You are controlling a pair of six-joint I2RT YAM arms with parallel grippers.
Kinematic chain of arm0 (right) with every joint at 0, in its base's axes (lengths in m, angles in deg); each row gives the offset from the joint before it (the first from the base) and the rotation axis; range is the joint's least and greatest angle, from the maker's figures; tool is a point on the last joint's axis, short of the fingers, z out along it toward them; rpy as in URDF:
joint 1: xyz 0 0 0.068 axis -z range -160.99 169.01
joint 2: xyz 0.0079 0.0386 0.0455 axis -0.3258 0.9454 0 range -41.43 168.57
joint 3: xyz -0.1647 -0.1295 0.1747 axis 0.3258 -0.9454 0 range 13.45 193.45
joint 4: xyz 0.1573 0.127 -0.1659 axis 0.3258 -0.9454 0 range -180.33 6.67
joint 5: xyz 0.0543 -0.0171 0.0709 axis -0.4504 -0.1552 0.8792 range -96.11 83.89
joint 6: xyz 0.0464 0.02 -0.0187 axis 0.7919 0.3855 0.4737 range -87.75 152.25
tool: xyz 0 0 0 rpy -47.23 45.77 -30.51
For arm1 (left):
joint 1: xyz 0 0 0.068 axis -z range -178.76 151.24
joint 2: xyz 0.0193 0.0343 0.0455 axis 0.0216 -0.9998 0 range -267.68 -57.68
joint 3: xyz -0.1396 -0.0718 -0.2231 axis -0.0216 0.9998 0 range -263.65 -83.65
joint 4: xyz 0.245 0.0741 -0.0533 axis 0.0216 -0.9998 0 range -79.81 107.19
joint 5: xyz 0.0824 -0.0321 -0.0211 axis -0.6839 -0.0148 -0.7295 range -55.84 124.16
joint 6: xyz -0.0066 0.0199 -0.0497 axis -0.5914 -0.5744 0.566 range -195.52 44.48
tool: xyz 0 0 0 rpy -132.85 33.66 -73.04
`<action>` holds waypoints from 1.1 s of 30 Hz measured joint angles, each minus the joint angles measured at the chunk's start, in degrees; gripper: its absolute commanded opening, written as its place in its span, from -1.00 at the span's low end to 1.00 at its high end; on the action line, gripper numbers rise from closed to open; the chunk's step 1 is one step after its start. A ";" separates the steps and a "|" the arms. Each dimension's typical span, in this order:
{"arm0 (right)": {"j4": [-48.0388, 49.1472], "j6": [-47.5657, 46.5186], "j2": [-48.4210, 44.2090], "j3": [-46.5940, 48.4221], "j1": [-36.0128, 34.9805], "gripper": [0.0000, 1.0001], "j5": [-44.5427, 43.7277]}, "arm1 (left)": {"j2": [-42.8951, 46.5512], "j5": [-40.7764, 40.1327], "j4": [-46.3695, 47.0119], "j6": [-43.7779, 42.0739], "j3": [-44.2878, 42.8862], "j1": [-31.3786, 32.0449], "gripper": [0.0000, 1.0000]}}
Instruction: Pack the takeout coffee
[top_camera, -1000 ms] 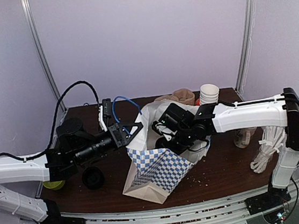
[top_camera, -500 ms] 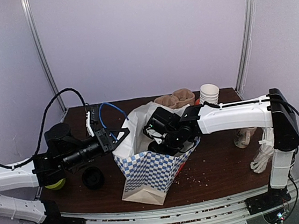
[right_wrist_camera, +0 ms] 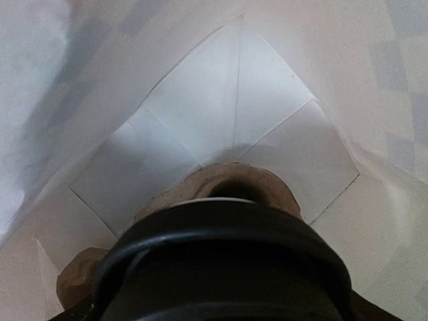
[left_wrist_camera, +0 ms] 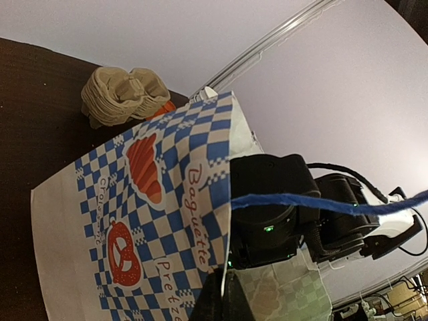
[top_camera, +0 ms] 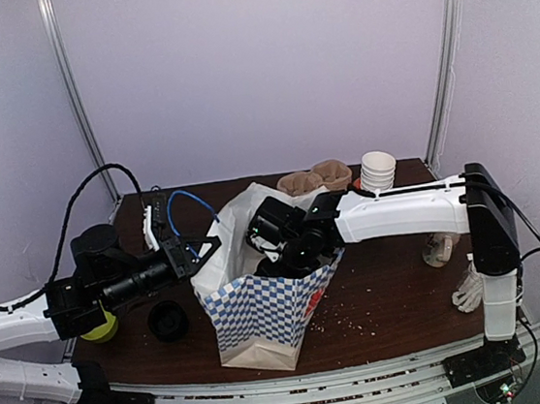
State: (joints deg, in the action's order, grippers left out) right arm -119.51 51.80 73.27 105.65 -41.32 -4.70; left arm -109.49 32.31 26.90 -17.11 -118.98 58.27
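The takeout coffee shows only in the right wrist view, where its black lid [right_wrist_camera: 221, 267] fills the bottom of the frame. It sits in a brown pulp carrier [right_wrist_camera: 234, 177] above the white floor of the bag [right_wrist_camera: 234, 114]. My right gripper [top_camera: 291, 256] reaches down into the mouth of the blue-checked paper bag [top_camera: 263, 310] and holds the cup; its fingers are hidden. My left gripper [left_wrist_camera: 227, 284] is shut on the bag's upper left edge [left_wrist_camera: 231, 200] and holds the mouth open. The cup's body is hidden.
A stack of brown pulp carriers [top_camera: 314, 177] and a stack of lidless paper cups [top_camera: 378, 170] stand at the back. A loose black lid [top_camera: 168, 321] and a yellow-green object [top_camera: 97, 331] lie front left. A mug [top_camera: 438, 247] and white cutlery [top_camera: 470, 288] sit at the right.
The left gripper has drawn the bag's edge leftward, and the bag now stands more upright and wider open. The right arm has moved left and down into the bag.
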 measured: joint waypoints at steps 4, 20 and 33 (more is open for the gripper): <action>-1.29 -0.98 1.38 1.84 -0.85 0.52 -1.46 | 0.00 -0.28 -0.48 -0.02 0.00 -0.04 -1.00; 1.38 -3.67 5.22 3.91 -1.99 0.51 -4.87 | 0.20 -1.05 -1.29 -0.74 0.00 -0.07 -1.00; 2.32 -4.63 5.79 4.04 -2.03 0.51 -4.98 | 0.44 -2.01 -2.10 -1.49 0.00 -0.11 -1.00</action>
State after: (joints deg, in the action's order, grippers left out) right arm -117.19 47.17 79.06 109.70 -43.36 -9.68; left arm -109.05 30.30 24.80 -18.59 -118.98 58.16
